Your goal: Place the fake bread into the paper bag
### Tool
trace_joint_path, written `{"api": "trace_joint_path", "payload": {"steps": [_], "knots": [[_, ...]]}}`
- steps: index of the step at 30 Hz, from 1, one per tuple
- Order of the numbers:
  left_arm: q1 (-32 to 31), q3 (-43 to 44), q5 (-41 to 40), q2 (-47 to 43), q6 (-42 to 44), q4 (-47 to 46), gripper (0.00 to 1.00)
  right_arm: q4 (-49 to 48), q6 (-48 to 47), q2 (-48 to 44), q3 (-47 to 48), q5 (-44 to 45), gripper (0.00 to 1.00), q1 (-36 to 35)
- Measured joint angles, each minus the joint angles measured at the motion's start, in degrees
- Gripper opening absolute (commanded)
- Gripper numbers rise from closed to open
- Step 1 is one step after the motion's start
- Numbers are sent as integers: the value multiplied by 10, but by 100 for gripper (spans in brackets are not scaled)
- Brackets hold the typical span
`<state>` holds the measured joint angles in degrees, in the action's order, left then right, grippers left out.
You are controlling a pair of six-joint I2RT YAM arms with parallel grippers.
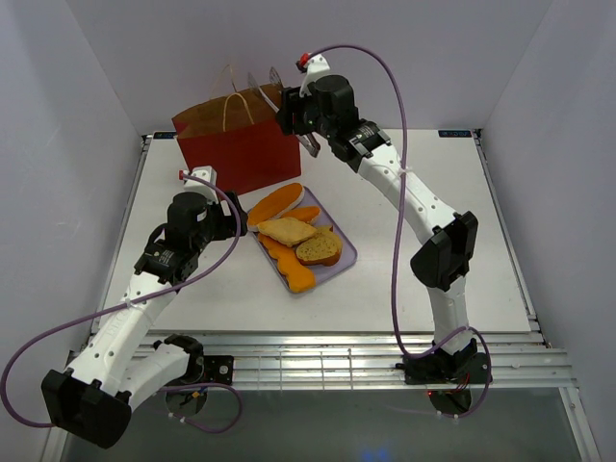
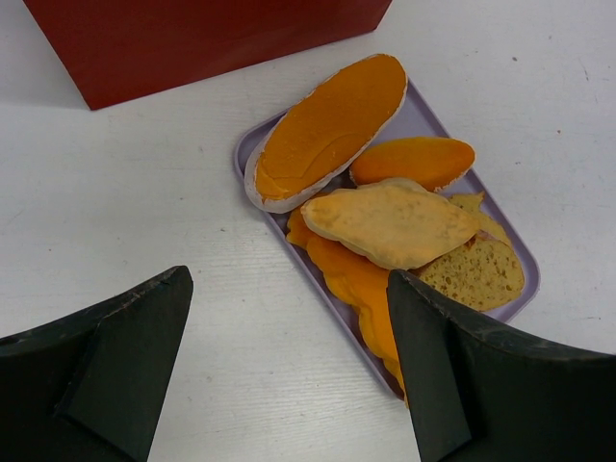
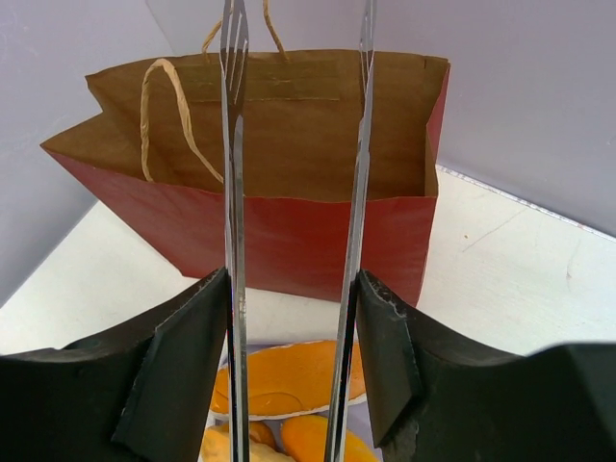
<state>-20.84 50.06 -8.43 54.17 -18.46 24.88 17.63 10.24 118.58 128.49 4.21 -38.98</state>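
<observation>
One white surface [image 1: 462, 221] carries everything, closed in by pale walls [image 1: 385, 58] behind the paper bag and on both sides. The paper bag [image 1: 241, 154] stands upright at the far left, red outside, brown inside, mouth open, its back edge close to the rear wall. Right of the bag a wide stretch of surface runs open up to the right wall; in front of the bag the room is narrower. Just in front of the bag, apart from its foot, lies the lavender tray [image 1: 345, 252]. All the fake bread [image 1: 287, 230] that shows lies on this tray, outside the bag: a long orange loaf [image 2: 327, 130] nearest the bag, a tan toast slice [image 2: 395, 221] on top of other orange pieces. The metal tongs [image 3: 362, 192] point toward the bag's mouth, their two legs apart. The right gripper [image 3: 294, 289] is clamped on them, one pad against each leg. The left gripper [image 2: 289, 284] hangs in front of the bag, beside the tray, jaws spread wide and holding nothing. A small blue label [image 1: 456, 133] sits at the far edge right of the bag; its writing is too small to read.
</observation>
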Motion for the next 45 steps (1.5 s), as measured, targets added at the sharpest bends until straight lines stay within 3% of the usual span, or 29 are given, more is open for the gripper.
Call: {"api": "trace_joint_path", "payload": {"steps": [16,29,45], "knots": [[0,0,-12,0,0,2,93,0,2,-37,-36,-6,59,5],[0,0,-64,-14,0,2,98,1,-3,-280,-247,-13,59,6],[0,0,-97,-18,0,7,98,-37,28,-469,-662,-34,56,6]]}}
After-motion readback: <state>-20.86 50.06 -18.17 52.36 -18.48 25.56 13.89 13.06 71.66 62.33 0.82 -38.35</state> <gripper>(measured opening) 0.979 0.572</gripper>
